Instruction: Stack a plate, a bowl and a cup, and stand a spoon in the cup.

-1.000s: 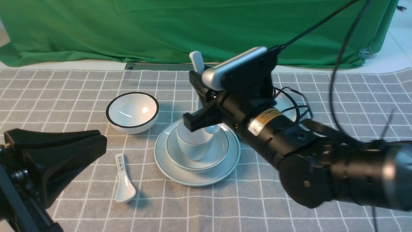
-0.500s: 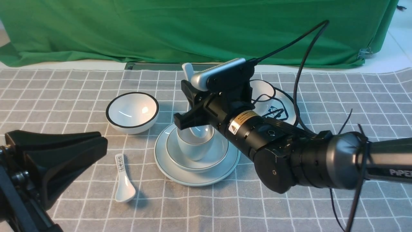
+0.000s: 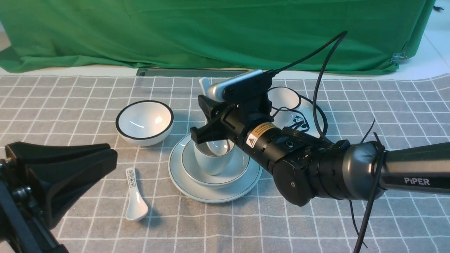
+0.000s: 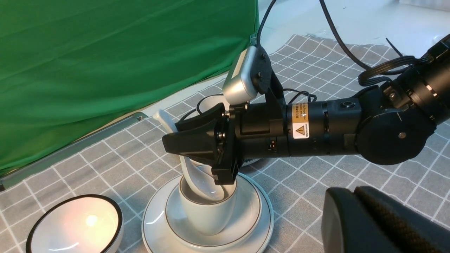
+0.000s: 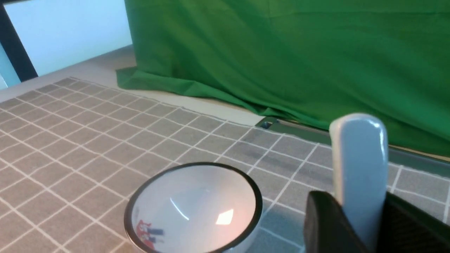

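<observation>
**Spoon dips into the cup, with the right tool at its handle**

Nearest, the left tool (image 3: 114, 154) hangs at the near left, its fingers pressed together, well apart from the dishes. Bare checked cloth (image 3: 218, 228) gives open room in front of the stack and to its near right. The printed spoon (image 3: 136, 196) lies between the left tool and the plate (image 3: 214, 198), touching neither.

The stack stands mid-counter: plate lowest, bowl (image 3: 191, 172) on it, cup (image 3: 212, 163) in the bowl. The white spoon (image 4: 190, 172) leans, its scoop inside the cup's mouth and its handle rising between the fingers of the right tool (image 4: 171, 134); whether they grip it, I cannot tell. The right arm (image 3: 299, 175) reaches in low over the stack's right side, closing off that way.

Farther left, the black-rimmed bowl (image 3: 144, 123) sits apart from the plate. Behind the arm are the black-rimmed cup (image 3: 284, 100) and patterned plate (image 3: 314, 119), partly hidden by cables (image 3: 318, 91). Green cloth (image 3: 175, 35) walls the far side.

Materials: glossy, rounded ceramic, thin-rimmed in the stack; flat grey cloth with white lines; matt black tools; softly creased green fabric.
</observation>
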Available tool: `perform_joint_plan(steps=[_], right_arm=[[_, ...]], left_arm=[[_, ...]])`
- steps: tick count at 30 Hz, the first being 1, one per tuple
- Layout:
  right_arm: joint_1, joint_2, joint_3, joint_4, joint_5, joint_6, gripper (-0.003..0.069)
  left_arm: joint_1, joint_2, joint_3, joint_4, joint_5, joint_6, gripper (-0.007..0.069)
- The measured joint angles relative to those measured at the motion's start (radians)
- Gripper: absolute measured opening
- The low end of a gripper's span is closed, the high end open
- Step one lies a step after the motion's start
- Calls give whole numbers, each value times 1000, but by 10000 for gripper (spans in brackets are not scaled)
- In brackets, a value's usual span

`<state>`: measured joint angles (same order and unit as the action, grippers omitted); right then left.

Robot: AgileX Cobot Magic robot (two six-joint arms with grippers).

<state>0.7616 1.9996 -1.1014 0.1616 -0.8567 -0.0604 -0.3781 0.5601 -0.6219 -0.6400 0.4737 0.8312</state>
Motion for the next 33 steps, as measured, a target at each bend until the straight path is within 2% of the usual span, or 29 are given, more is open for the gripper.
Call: perform_joint_plan(steps=[4, 7, 9, 11, 13, 17, 21, 24, 28, 33], right_arm=[[0, 7, 0, 0, 8, 0, 269], [0, -2, 0, 0, 18, 0, 291], [0, -28, 0, 0, 72, -1, 294], [0, -93, 0, 0, 206, -11, 290], [0, -194, 0, -1, 419, -37, 262], [0, -352, 1, -1, 746, -86, 179], [0, -496, 33, -2, 981, -110, 102], [0, -643, 126, -2, 1111, -103, 49], [0, -798, 264, -3, 1141, -49, 34], [0, -947, 378, -4, 1180, -20, 34]], left_arm=[[0, 0, 0, 0, 0, -2, 17], [0, 0, 0, 0, 0, -2, 17], [0, 0, 0, 30, 0, -1, 17], [0, 0, 0, 77, 4, -3, 17], [0, 0, 0, 94, 10, -29, 17], [0, -9, 0, 94, 12, -54, 17], [0, -62, 17, 67, 4, -49, 17], [0, -191, 85, 2, -42, -32, 17], [0, -374, 218, -55, -141, -27, 17], [0, -503, 340, -65, -252, -27, 17]])
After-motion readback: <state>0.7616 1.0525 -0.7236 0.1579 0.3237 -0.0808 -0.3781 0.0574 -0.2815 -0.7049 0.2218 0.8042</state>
